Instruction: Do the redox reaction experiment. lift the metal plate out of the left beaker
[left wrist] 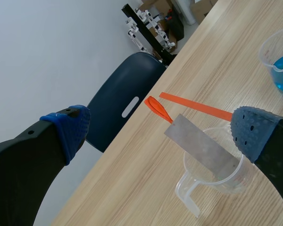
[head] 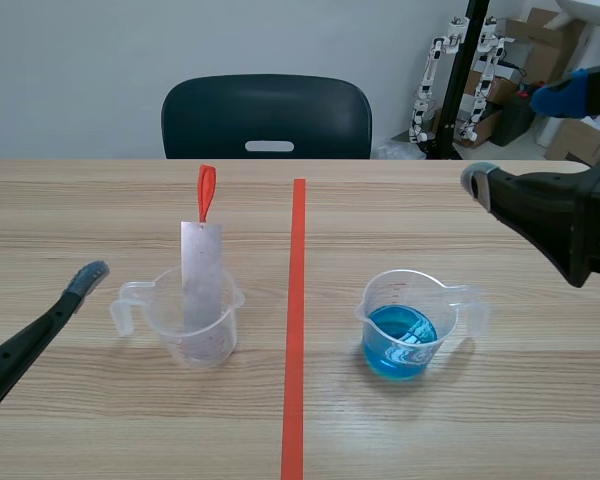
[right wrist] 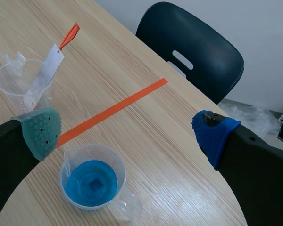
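Grey metal plate (head: 201, 270) with an orange loop (head: 207, 192) stands in the clear plastic beaker (head: 220, 340) on the left. I see my left gripper (left wrist: 160, 129) spread wide left of it, my right gripper (right wrist: 127, 134) wide too.

1. A flat, grey, rectangular metal plate (head: 200, 272) with an orange-red loop (head: 206, 190) at its top stood almost upright, its lower end inside the beaker.
2. The clear plastic beaker (head: 229, 330) stood upright, its handle pointing away from the plate.
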